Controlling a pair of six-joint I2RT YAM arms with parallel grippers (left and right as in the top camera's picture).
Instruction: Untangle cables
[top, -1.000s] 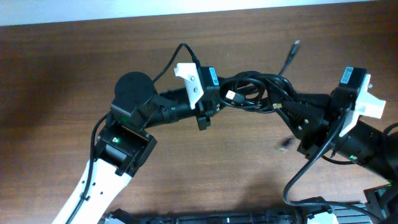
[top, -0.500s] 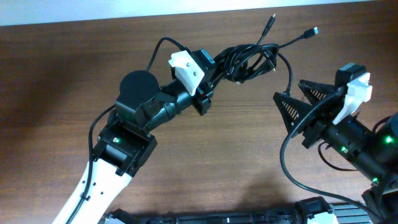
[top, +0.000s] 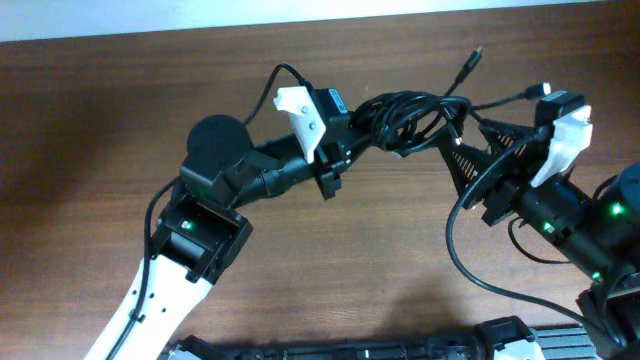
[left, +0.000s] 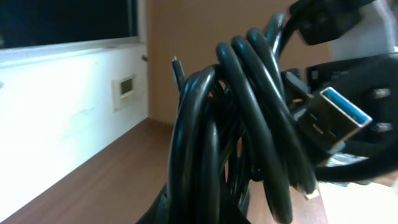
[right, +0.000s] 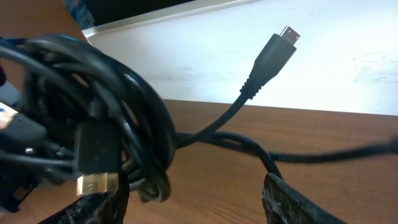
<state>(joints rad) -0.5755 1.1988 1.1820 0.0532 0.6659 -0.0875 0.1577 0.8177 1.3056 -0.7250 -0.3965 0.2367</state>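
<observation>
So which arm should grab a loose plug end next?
Right, probably: the right gripper is open beside the cables, a loose plug close by; the left gripper is shut on them.

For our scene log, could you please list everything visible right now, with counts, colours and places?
cables: one tangled bundle, black, above the table's far middle, in the left claw
plugs: several, black; one blue inside, one gold-tipped; on the bundle and on loose ends
table: one, brown wood, under everything
left claw: one, black and white, shut on the cables
right claw: one, black, open, just right of the bundle
</observation>
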